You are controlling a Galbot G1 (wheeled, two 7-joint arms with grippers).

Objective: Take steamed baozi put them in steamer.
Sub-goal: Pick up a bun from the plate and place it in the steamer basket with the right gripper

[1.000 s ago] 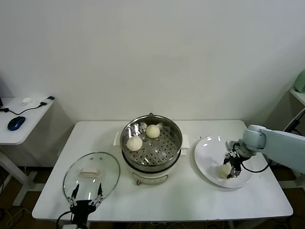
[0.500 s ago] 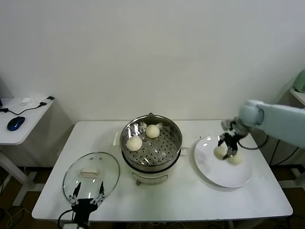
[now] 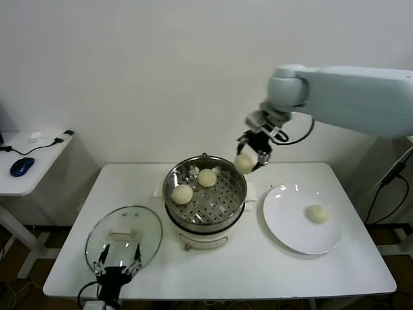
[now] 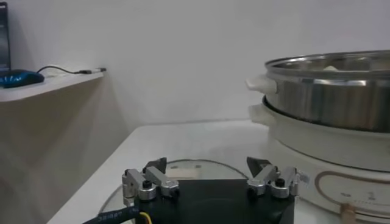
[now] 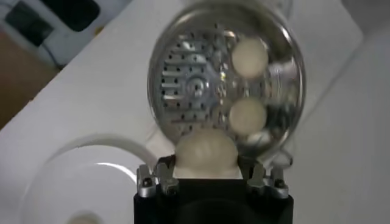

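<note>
**Baozi held in the air above the steamer's rim**

Baozi are the subject: four cream-white buns in three places. A white table fills the lower half of the head view, in front of a plain white wall. At its middle stands the steamer, a shiny steel pot with a perforated tray, on a cream base. To the robot's right of it lies a flat white plate; to the robot's left, a round glass lid with a white knob lies flat on the table.

The right arm reaches in high from the robot's right. Its right gripper hangs above the steamer's right rim, fingers clamped on a held baozi, which is clear of the pot. The right wrist view shows this bun between the two fingers, with the open pot below it.

Two baozi in the steamer rest on the tray, near each other on the far-left part. One baozi on the plate sits toward the plate's right side.

The left gripper is parked low at the table's near edge, just in front of the lid, fingers spread apart and holding nothing
</note>
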